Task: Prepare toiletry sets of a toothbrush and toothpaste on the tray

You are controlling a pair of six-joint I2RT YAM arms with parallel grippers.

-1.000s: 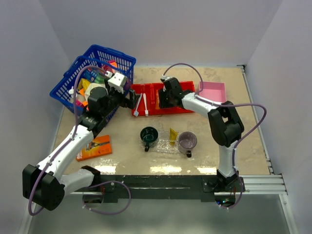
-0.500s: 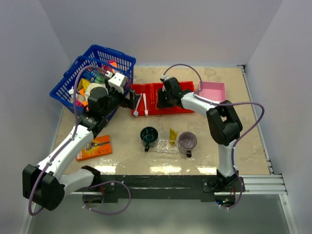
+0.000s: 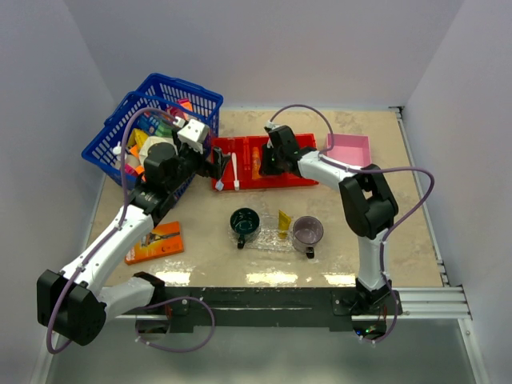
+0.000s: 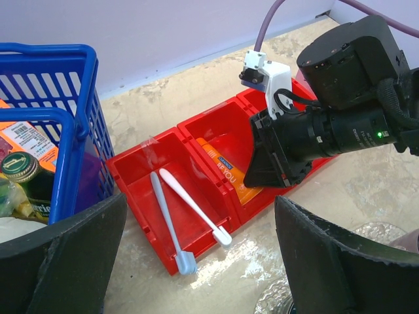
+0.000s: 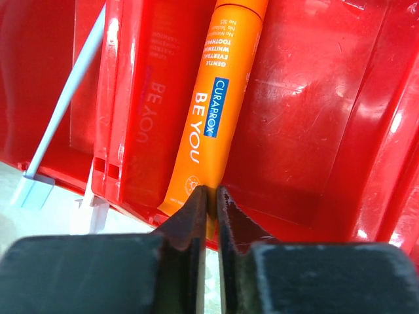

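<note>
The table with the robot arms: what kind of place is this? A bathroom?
Probably a robot practice booth, not a bathroom. Plain white walls box in one table, the left arm and right arm are bolted along its near edge, and toothbrushes and toothpaste sit in a red bin beside a blue basket.

The right gripper fills the middle compartment of the red bin, its jaws pinched on the near end of the orange tube, so that slot is blocked. The left compartment, where two toothbrushes lie, is open from above. It is hemmed in by the blue basket just beside it and the wide-spread left gripper at its edge. On the tray, a green cup and a purple cup closely flank the yellow tube.
</note>
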